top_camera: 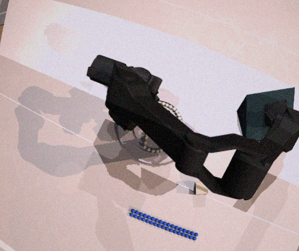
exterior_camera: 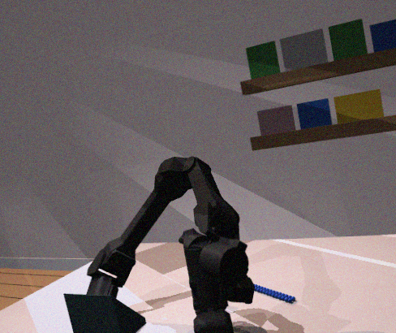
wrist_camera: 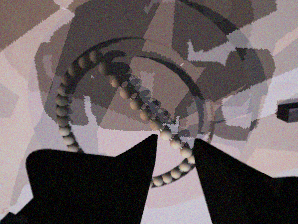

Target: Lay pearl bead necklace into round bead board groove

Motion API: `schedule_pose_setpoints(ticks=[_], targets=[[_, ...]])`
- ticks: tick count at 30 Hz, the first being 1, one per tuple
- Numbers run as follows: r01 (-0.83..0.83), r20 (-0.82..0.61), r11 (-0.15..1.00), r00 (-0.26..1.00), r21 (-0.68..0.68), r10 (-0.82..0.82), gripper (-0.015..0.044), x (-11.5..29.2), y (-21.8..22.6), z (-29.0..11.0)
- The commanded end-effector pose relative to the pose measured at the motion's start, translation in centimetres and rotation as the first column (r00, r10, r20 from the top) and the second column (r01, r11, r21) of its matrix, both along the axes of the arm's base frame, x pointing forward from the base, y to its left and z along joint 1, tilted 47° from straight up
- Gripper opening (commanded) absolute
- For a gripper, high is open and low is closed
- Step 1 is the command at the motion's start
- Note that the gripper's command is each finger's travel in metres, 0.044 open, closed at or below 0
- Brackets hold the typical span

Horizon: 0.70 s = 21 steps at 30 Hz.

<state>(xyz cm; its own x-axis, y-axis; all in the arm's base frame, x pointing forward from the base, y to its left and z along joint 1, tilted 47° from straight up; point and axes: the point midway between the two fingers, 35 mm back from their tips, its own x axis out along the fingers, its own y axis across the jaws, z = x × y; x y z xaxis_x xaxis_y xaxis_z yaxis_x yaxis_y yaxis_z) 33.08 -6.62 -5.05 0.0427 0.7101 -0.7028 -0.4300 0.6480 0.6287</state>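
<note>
The pearl bead necklace (top_camera: 170, 108) (wrist_camera: 62, 107) lies on the round bead board (top_camera: 163, 160). In the wrist view, part of it follows the left arc of the board's dark groove (wrist_camera: 194, 86). Another stretch cuts diagonally across the board's middle. Its lower bend runs between my fingertips. My gripper (wrist_camera: 175, 141) hangs low over the board's near edge. Its fingers are partly apart, with a gap wider than a bead, and do not clamp the strand. In the top view the arm hides the fingers and most of the board.
A blue bead strand (top_camera: 163, 224) (exterior_camera: 273, 293) lies straight on the table. A small grey and tan block (top_camera: 195, 187) sits by the arm's elbow. The dark teal base (top_camera: 258, 107) (exterior_camera: 98, 313) holds the arm. A dark flat object (wrist_camera: 289, 110) shows beside the board.
</note>
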Motion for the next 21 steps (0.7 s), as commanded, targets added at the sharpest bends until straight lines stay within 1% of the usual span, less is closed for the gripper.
schedule_pose_setpoints(ticks=[1, 2, 5, 11, 15, 19, 20, 21], targets=[[0.487, -0.477, 0.869, 0.745, -0.088, -0.466, 0.012, 1.3, 1.5, 3.5], [0.535, -0.526, 0.837, 0.681, -0.117, -0.509, 0.012, 1.4, 1.7, 3.9], [0.606, -0.601, 0.776, 0.56, -0.172, -0.571, 0.012, 1.7, 2.3, 4.8], [0.708, -0.708, 0.636, 0.277, -0.308, -0.65, 0.012, 2.0, 3.0, 6.1], [0.739, -0.743, 0.536, 0.072, -0.408, -0.665, 0.012, 2.1, 3.6, 7.0], [0.74, -0.747, 0.433, -0.14, -0.515, -0.65, 0.012, 2.2, 4.0, 7.7], [0.736, -0.743, 0.411, -0.184, -0.538, -0.643, 0.012, 2.3, 4.1, 7.9], [0.734, -0.742, 0.404, -0.198, -0.545, -0.641, 0.012, 2.3, 4.1, 7.9]])
